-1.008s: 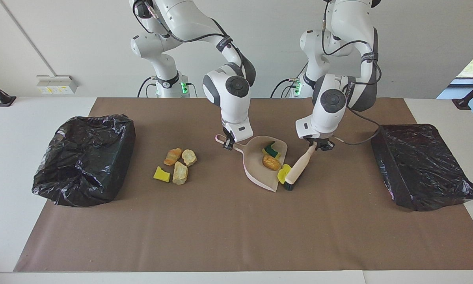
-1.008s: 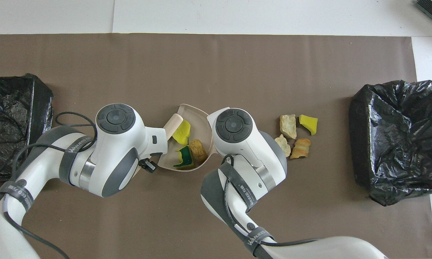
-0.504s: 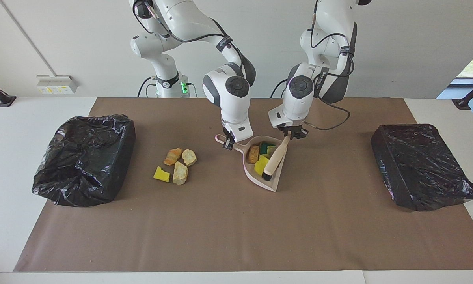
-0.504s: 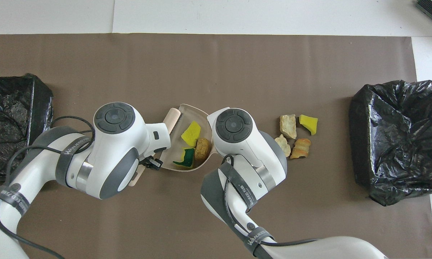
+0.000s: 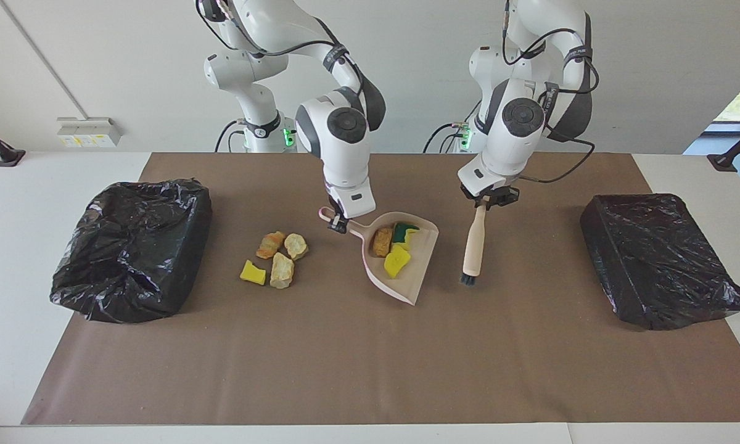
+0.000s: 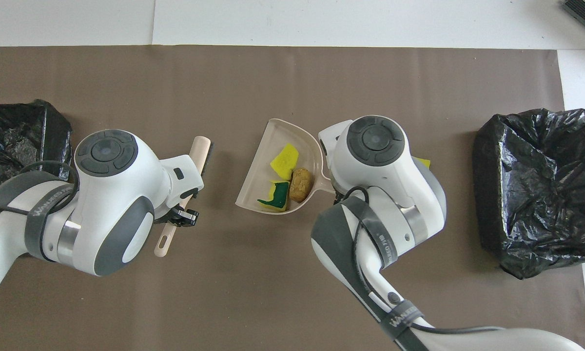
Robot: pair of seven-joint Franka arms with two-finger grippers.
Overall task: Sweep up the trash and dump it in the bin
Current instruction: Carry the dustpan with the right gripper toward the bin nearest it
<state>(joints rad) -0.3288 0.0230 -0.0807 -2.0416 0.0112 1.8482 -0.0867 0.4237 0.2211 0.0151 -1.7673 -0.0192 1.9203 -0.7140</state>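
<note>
The right tool (image 5: 338, 223) is closed on the handle of the dustpan (image 5: 401, 262), which carries three pieces of trash (image 5: 394, 246). The left tool (image 5: 488, 201) is closed on the brush (image 5: 472, 246), held roughly level over the table (image 5: 345, 357), toward the left arm's end from the pan. Four more pieces (image 5: 276, 258) lie on the table between the pan and the open bin (image 5: 132, 246). The scraps look light and soft, so they may roll out easily; the pan should stay level, held by its stiff handle.
</note>
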